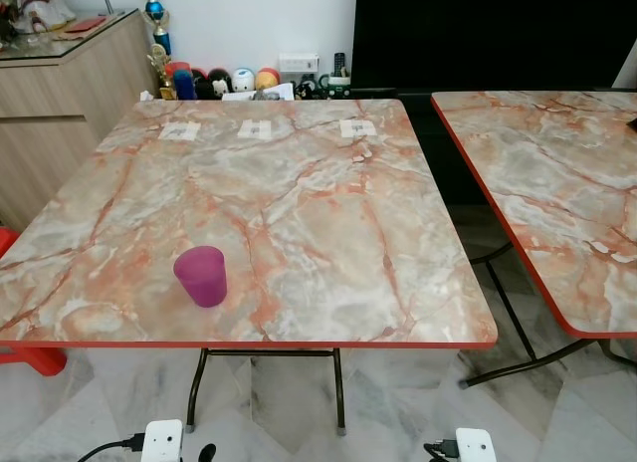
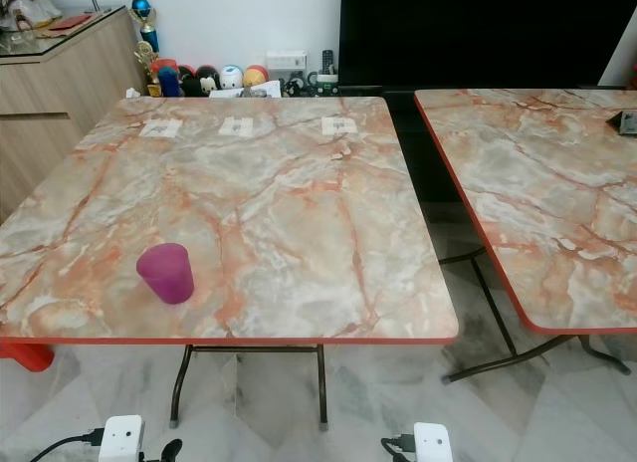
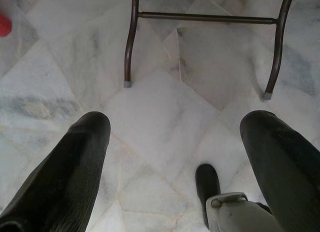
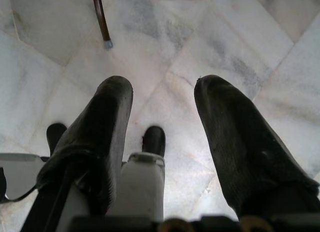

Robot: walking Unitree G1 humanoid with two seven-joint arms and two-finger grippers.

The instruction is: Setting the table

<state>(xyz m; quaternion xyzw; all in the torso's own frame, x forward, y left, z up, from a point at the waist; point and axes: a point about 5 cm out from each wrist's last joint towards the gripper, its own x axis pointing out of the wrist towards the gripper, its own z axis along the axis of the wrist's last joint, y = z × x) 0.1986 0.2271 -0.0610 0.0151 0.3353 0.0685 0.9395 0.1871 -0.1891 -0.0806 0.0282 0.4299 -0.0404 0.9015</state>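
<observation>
- Left eye view has the cup (image 1: pixel 201 276) as the landmark: a purple tumbler standing on the marble-patterned worktop (image 1: pixel 328 223), close to its near red edge and toward the robot's left.
- The cup is upright, but I cannot tell whether anything is inside; no contents show.
- Far beyond the cup, along the worktop's back edge, lie three small white labels (image 1: pixel 258 128) in a row, well apart from it; they may mark place settings.
- To the right of the cup's worktop, across a gap, stands a second worktop (image 1: pixel 557 183) with the same pattern.
- Left claw (image 3: pixel 175 137) hangs below the worktop's edge, aimed at the tiled floor (image 3: pixel 165 107) near the table legs (image 3: pixel 131 42); its two fingers are spread wide, pinching nothing.
- Right claw (image 4: pixel 162 109) hangs the same way over the floor, fingers apart and bare.
- My judgement: the task is barely begun, and the step in hand is reaching for the cup, most likely with the left claw since it is nearer.
- To do it well, raise the arm clear of the red edge first, approach the cup from the side at mid-height, and close gently; the tapered plastic wall could slip or tip if pinched near the rim.
- Carry it level toward a label and set it down before letting go.
</observation>
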